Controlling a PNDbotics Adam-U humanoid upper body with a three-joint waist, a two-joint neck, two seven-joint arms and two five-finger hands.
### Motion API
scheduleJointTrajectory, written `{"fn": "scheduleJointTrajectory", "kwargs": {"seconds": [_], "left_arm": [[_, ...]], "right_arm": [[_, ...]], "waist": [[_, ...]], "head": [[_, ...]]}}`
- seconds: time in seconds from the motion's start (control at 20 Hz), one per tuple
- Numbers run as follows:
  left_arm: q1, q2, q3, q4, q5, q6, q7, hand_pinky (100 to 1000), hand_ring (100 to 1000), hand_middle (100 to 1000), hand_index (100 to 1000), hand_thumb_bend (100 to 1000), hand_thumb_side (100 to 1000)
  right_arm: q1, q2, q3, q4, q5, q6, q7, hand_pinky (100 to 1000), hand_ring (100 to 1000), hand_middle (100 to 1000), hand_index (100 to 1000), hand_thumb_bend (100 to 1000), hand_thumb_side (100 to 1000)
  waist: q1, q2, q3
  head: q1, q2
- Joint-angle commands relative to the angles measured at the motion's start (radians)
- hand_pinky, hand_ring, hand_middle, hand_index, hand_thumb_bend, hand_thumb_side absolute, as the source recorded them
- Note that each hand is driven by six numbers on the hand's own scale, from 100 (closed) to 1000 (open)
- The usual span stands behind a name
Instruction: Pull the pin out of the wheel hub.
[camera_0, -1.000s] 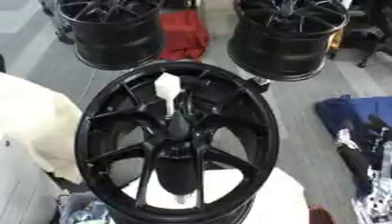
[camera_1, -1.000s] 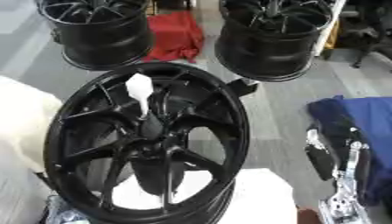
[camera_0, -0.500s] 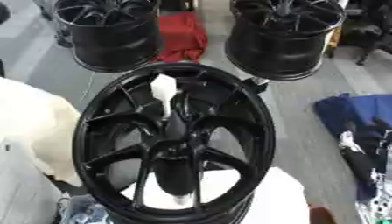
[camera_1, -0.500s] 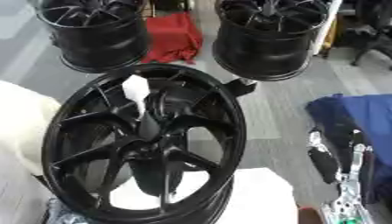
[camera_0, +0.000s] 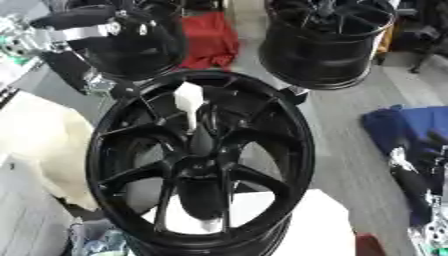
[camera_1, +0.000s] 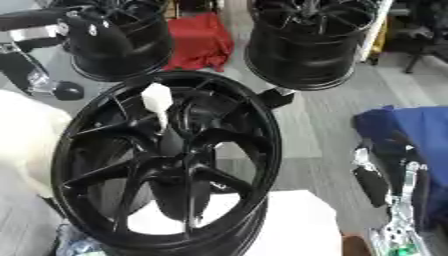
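Grey floor (camera_0: 350, 125) bears two black wheels (camera_0: 324, 42), red cloth (camera_0: 210, 42).

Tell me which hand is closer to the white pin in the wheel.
Left. The left hand is behind and to the left of the white pin, past the rim of the wheel, not touching it. The right hand sits far off at the lower right.

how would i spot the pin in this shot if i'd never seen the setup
Find the big black spoked wheel hub filling the middle, nearer than the two black wheels behind it. The pin is the white wide-topped peg standing up from its centre, reaching toward the upper rim: the only white piece among the dark spokes.
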Motion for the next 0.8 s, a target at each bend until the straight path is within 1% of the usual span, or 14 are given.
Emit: {"fn": "scheduleJointTrajectory", "kwargs": {"seconds": [0.05,0.3,0.55,0.6,0.8], "left_arm": [[-0.042,-0.028,-0.003,0.043,-0.065,-0.351,-0.346,821,755,774,907,500,731],[-0.076,-0.079,0.002,0.107,-0.121,-0.351,-0.346,826,758,777,907,513,714],[-0.080,-0.086,0.002,0.118,-0.130,-0.351,-0.346,826,758,777,907,513,714],[-0.081,-0.087,0.002,0.118,-0.131,-0.351,-0.346,826,756,765,896,504,671],[-0.102,-0.129,0.004,0.195,-0.178,-0.351,-0.346,827,755,760,890,509,643]], "right_arm": [[-0.009,-0.018,0.001,-0.008,0.007,0.000,0.004,733,686,717,859,228,413],[-0.010,-0.016,0.000,-0.008,0.009,0.001,0.003,733,686,716,858,227,414],[-0.009,-0.016,0.000,-0.008,0.009,0.001,0.003,733,686,716,858,227,414],[-0.009,-0.016,0.000,-0.008,0.009,0.001,0.003,734,686,715,858,226,415],[-0.013,-0.014,0.003,-0.008,0.011,0.000,0.005,734,686,715,858,226,415]], "waist": [[0.001,-0.018,-0.001],[0.000,-0.019,-0.002],[-0.001,-0.019,-0.001],[-0.001,-0.019,-0.002],[0.000,-0.019,-0.007]], "head": [[-0.003,0.006],[-0.004,0.004],[-0.004,0.004],[-0.004,0.004],[0.002,0.001]]}}
